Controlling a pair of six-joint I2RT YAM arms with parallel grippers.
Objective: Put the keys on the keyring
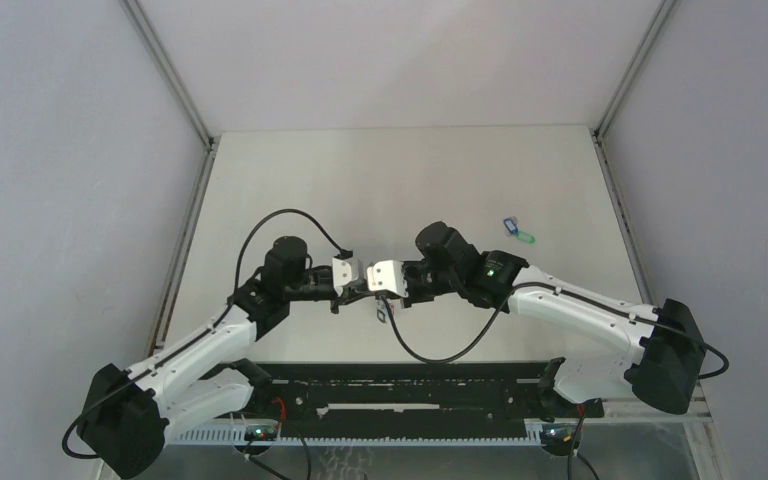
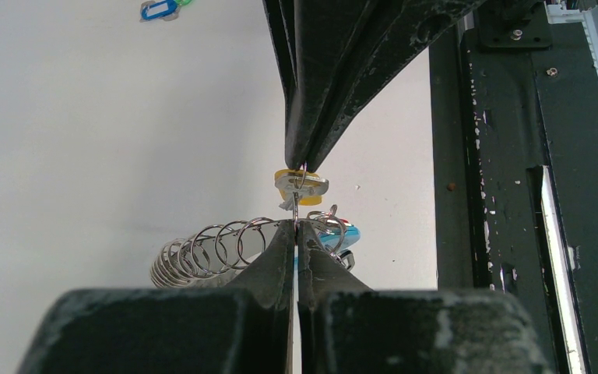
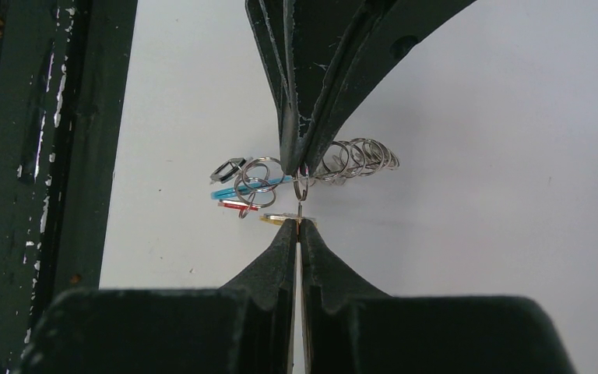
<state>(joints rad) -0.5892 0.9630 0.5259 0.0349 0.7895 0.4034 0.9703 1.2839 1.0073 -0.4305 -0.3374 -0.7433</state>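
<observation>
At the left of the overhead view, the left arm bends inward over the matte white table [image 1: 410, 180]. The left gripper [image 2: 296, 227] has two scuffed black wedge-shaped fingers. They are pressed together on the keyring [image 2: 202, 249], pinching thin wire at the end of a coil of overlapping silvery loops. In the left wrist view that coil fans off to the lower left of centre. The bundle's curved cyan piece [image 3: 230, 191], small red tag [image 3: 233, 205] and black bit [image 3: 228, 167] cluster left of centre in the right wrist view.

At the middle of the overhead view the right gripper [image 3: 300, 224] meets the left one tip to tip. Its black fingers are closed on the yellow-orange key [image 2: 300, 185], a small flat plastic tag with a fine wire loop. The loop stands between the two sets of tips. I cannot tell whether it is threaded onto the coil.

Right of centre in the overhead view, the blue key [image 1: 510, 226] and green key [image 1: 526, 238] lie together on the table, well apart from both grippers.
</observation>
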